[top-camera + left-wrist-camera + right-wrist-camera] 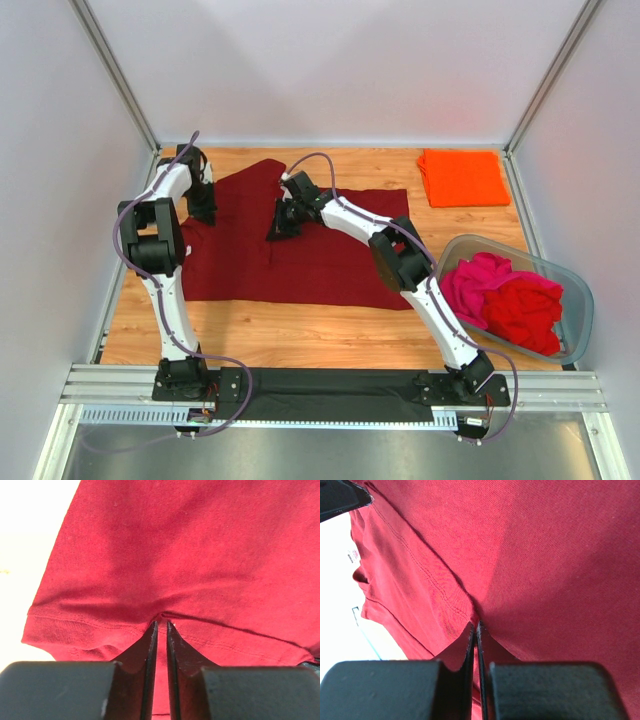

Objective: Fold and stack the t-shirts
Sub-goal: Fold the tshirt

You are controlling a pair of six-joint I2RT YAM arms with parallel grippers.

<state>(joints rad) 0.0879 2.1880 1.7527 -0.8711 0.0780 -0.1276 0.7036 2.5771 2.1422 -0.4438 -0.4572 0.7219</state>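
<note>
Tabletop [300, 335]: orange shirt [462, 178] folded at 1 o'clock; left gripper [161, 624] and right gripper [476, 625] pinch spread maroon shirt [320, 265]; pink shirt [475, 280], red shirt [525, 310] unfolded in tub [583, 290].

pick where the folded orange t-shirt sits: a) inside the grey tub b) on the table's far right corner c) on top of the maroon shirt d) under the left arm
B: the orange t-shirt lies flat on the table at its far right corner, apart from the maroon shirt and outside the tub.
</note>
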